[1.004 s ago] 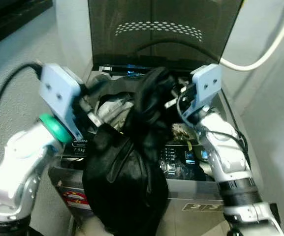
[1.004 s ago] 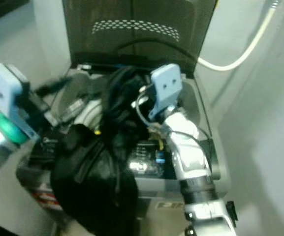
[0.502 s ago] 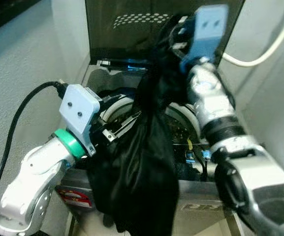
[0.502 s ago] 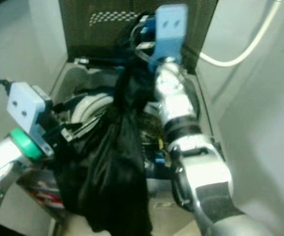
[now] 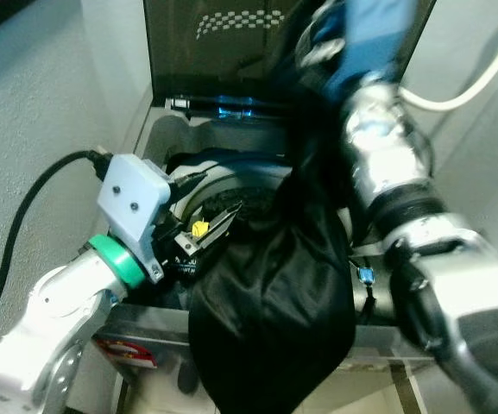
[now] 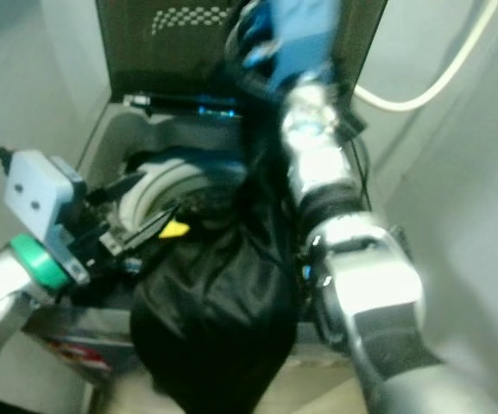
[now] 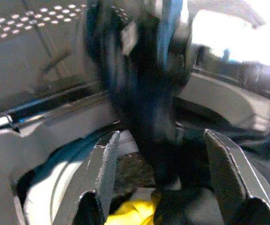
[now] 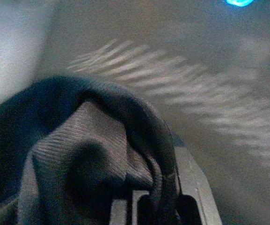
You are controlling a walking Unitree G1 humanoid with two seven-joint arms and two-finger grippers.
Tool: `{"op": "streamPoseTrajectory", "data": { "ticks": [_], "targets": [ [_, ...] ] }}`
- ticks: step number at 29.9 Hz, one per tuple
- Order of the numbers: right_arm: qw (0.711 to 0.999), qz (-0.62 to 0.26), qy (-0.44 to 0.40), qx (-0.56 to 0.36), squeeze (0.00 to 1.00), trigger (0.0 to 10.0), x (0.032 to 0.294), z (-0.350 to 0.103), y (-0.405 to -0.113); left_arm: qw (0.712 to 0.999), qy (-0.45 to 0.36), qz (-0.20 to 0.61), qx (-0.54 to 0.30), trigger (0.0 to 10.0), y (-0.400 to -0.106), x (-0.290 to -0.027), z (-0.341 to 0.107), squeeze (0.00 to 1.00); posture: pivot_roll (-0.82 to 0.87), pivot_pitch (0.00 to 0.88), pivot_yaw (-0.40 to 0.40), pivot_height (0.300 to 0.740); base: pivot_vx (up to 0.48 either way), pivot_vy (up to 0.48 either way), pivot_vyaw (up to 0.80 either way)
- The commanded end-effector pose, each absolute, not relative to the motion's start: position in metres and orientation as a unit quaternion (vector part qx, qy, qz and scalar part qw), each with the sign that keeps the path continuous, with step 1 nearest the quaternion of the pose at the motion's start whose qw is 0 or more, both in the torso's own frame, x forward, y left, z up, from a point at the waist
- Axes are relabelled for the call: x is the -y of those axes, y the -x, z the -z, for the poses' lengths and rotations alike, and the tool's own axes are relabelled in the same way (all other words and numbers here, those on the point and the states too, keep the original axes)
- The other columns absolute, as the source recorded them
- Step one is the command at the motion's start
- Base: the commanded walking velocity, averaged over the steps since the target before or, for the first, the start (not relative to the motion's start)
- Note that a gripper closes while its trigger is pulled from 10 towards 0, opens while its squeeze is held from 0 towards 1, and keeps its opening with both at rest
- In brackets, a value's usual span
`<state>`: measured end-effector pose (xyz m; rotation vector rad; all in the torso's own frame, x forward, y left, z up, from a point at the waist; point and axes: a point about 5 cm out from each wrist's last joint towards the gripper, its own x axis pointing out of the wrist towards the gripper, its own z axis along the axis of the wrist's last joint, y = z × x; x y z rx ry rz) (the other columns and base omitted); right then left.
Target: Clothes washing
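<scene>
1. Black garment [image 5: 274, 302] hangs from the raised right end effector [image 5: 318, 47], draped over the near right of the open washing machine [image 5: 158, 138].
2. Right end effector grips the garment's top fold, fabric bunched between its fingers.
3. Left end effector [image 7: 160, 173] hovers at the drum's left rim, fingers spread wide, empty.

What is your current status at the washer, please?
Right gripper raised, shut on black garment. Left gripper open by the drum. Garment hangs over washer front edge.
</scene>
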<state>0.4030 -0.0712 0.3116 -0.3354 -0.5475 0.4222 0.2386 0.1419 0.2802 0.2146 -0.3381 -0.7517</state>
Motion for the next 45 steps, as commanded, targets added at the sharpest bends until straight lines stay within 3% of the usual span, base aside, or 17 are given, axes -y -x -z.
{"op": "streamPoseTrajectory", "data": {
  "ticks": [1, 5, 6, 13, 16, 19, 21, 26, 27, 36, 37, 40, 45],
  "targets": [
    [0.902, -0.294, 0.166, 0.269, 0.0, 10.0, 0.059, -0.303, -0.393, 0.895, -0.102, 0.407, 0.149, 10.0, -0.227, -0.144, -0.28, 0.0, 0.13, 0.145, -0.001, 0.74, 0.0, 0.0, 0.0],
    [0.885, -0.341, 0.174, 0.264, 0.0, 10.0, 0.056, -0.29, -0.387, 0.885, -0.117, 0.43, 0.137, 10.0, -0.221, -0.145, -0.279, 0.0, 0.13, 0.141, 0.005, 0.74, 0.0, 0.0, 0.0],
    [0.878, -0.355, 0.186, 0.262, 1.0, 10.0, 0.056, -0.285, -0.385, 0.882, -0.123, 0.435, 0.133, 10.0, -0.22, -0.144, -0.278, 0.0, 0.13, 0.138, 0.009, 0.74, 0.0, 0.0, 0.0],
    [0.869, -0.359, 0.223, 0.259, 1.0, 10.0, 0.067, -0.283, -0.385, 0.881, -0.123, 0.435, 0.136, 10.0, -0.22, -0.141, -0.278, 0.0, 0.14, 0.124, 0.003, 0.74, 0.0, 0.0, 0.0],
    [0.846, -0.403, 0.238, 0.255, 1.0, 10.0, 0.091, -0.289, -0.376, 0.883, -0.132, 0.433, 0.127, 10.0, -0.216, -0.145, -0.277, 0.0, 0.14, 0.119, 0.0, 0.74, 0.0, 0.0, 0.0],
    [0.838, -0.423, 0.238, 0.25, 1.0, 10.0, 0.096, -0.289, -0.371, 0.883, -0.136, 0.433, 0.121, 10.0, -0.214, -0.147, -0.276, 0.0, 0.14, 0.114, -0.002, 0.74, 0.0, 0.0, 0.0],
    [0.816, -0.478, 0.228, 0.232, 1.0, 10.0, 0.105, -0.282, -0.355, 0.885, -0.14, 0.431, 0.111, 10.0, -0.21, -0.149, -0.273, 0.0, 0.14, 0.111, -0.007, 0.74, 0.0, 0.0, 0.0],
    [0.811, -0.495, 0.215, 0.228, 1.0, 10.0, 0.108, -0.28, -0.348, 0.885, -0.139, 0.43, 0.108, 10.0, -0.209, -0.148, -0.271, 0.0, 0.14, 0.112, -0.011, 0.74, 0.0, 0.0, 0.0],
    [0.808, -0.507, 0.201, 0.225, 0.0, 10.0, 0.112, -0.277, -0.339, 0.886, -0.138, 0.429, 0.107, 10.0, -0.209, -0.146, -0.269, 0.0, 0.14, 0.106, -0.016, 0.74, 0.0, 0.0, 0.0],
    [0.808, -0.523, 0.151, 0.225, 0.0, 10.0, 0.135, -0.281, -0.312, 0.884, -0.146, 0.429, 0.11, 10.0, -0.212, -0.143, -0.267, 0.0, 0.13, 0.097, -0.014, 0.74, 0.0, 0.0, 0.0],
    [0.796, -0.546, 0.159, 0.206, 0.0, 10.0, 0.143, -0.28, -0.297, 0.882, -0.15, 0.432, 0.112, 10.0, -0.212, -0.144, -0.269, 0.0, 0.12, 0.09, -0.008, 0.74, 0.0, 0.0, 0.0],
    [0.807, -0.531, 0.17, 0.195, 0.0, 10.0, 0.146, -0.278, -0.298, 0.88, -0.153, 0.434, 0.113, 10.0, -0.215, -0.143, -0.269, 0.0, 0.11, 0.091, -0.013, 0.74, 0.0, 0.0, 0.0],
    [0.783, -0.562, 0.23, 0.136, 0.0, 10.0, 0.148, -0.259, -0.288, 0.878, -0.152, 0.438, 0.117, 10.0, -0.216, -0.14, -0.269, 0.0, 0.11, 0.083, -0.01, 0.74, 0.0, 0.0, 0.0]
  ]
}}
